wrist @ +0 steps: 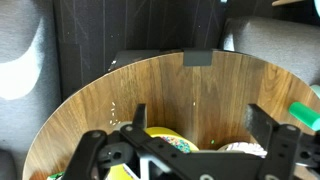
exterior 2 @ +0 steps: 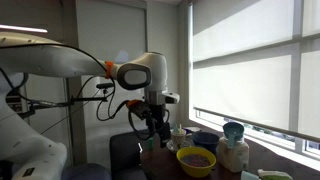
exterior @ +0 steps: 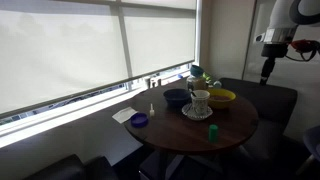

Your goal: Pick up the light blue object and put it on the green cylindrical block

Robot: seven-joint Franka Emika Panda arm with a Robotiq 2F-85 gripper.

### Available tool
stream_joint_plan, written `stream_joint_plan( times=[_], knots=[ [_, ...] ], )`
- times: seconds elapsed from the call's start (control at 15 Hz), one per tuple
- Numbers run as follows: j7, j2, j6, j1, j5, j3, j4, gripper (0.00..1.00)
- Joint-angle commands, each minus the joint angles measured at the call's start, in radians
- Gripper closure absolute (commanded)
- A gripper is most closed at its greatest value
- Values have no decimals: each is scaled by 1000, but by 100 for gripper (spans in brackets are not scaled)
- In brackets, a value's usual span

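Observation:
The green cylindrical block (exterior: 213, 131) stands upright near the front edge of the round wooden table (exterior: 240, 125). It also shows at the right edge of the wrist view (wrist: 306, 115). I cannot make out the light blue object with certainty in any view. My gripper (exterior: 267, 70) hangs high above and beside the table, away from all the objects. It also shows in an exterior view (exterior 2: 152, 126). In the wrist view its jaws (wrist: 202, 125) are open and empty, with part of the yellow bowl showing between them.
On the table are a dark blue bowl (exterior: 175, 97), a white mug (exterior: 200, 101) on a plate, a yellow bowl (exterior: 222, 97), a small purple dish (exterior: 139, 120), a white napkin (exterior: 123, 115) and a teal-topped item (exterior: 197, 73). Dark seats surround the table.

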Motion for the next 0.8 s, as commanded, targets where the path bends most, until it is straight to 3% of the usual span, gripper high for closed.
stream_joint_plan(
  times=[0.0,0.13,0.27,0.47,0.6,0.73],
  knots=[
    [-8,3,-3,-18,9,14,3,0],
    [-8,3,-3,-18,9,14,3,0],
    [6,11,103,-31,-1,8,-2,0],
    [-127,102,328,-46,-65,-46,65,0],
    [-255,183,447,-27,-48,-102,127,0],
    [-416,282,438,18,61,-184,228,0]
  ],
)
